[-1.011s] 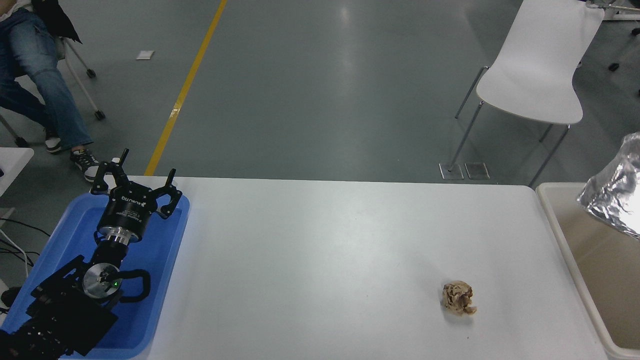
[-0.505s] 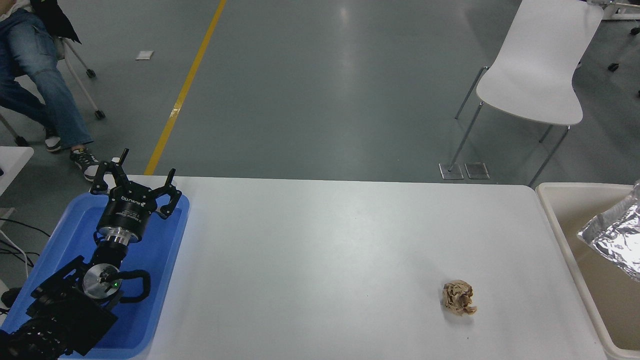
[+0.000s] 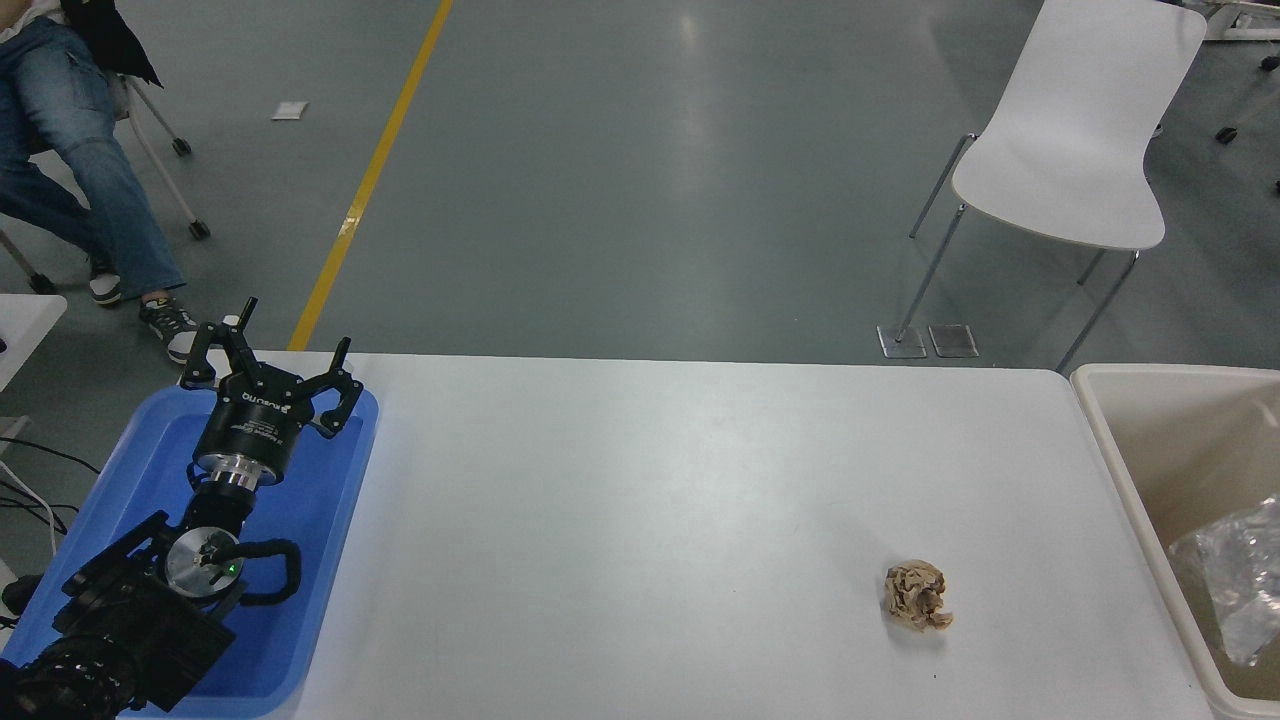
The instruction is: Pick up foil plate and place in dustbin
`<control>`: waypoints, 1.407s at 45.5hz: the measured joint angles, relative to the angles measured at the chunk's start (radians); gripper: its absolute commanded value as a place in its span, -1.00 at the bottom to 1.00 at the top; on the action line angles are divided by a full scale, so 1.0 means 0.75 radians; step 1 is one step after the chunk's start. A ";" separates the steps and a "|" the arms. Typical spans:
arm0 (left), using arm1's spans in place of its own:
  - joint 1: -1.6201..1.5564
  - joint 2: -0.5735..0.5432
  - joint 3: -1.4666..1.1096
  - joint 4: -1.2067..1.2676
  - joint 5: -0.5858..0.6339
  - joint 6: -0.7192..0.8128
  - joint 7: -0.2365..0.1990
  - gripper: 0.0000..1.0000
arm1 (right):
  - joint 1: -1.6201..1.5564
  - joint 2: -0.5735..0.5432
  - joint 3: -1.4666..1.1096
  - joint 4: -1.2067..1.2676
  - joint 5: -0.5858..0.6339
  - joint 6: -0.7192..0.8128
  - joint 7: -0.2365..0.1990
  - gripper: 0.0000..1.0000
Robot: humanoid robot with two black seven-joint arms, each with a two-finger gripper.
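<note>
The shiny silver foil plate [image 3: 1235, 585] lies inside the large beige dustbin [image 3: 1120, 470] at the table's right end, low against the bin's inner wall and blurred. No gripper touches it. My left gripper [image 3: 270, 360] is parked over the blue tray at the lower left with its fingers spread open and empty. My right arm and gripper are out of view.
A small brown crumpled paper ball [image 3: 917, 596] lies on the white table [image 3: 650, 500] near the front right. A shallow blue tray [image 3: 330, 520] sits under my left arm. A white chair [image 3: 1070, 140] stands behind the table; a seated person's legs [image 3: 70, 150] show at the top left.
The foil plate was high over the bin at the right edge; it has dropped down into the dustbin. The left arm and the paper ball have not moved.
</note>
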 measured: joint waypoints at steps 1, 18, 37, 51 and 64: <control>0.000 0.000 0.000 0.000 0.000 0.000 0.000 1.00 | 0.016 -0.005 -0.001 0.011 -0.001 0.001 0.000 1.00; 0.000 0.000 0.000 0.000 0.000 0.000 0.001 1.00 | 0.657 -0.109 -0.263 0.505 -0.016 0.016 -0.001 1.00; 0.000 0.000 0.000 0.000 0.000 0.000 0.001 1.00 | 1.484 0.120 -0.731 1.006 -0.019 0.450 -0.001 1.00; 0.000 0.000 0.000 0.000 0.000 0.000 0.001 1.00 | 1.918 0.213 -0.827 1.422 -0.017 0.846 -0.001 1.00; 0.000 0.001 0.000 0.000 0.000 0.000 0.001 1.00 | 2.164 0.186 -0.830 1.662 -0.016 0.996 -0.001 1.00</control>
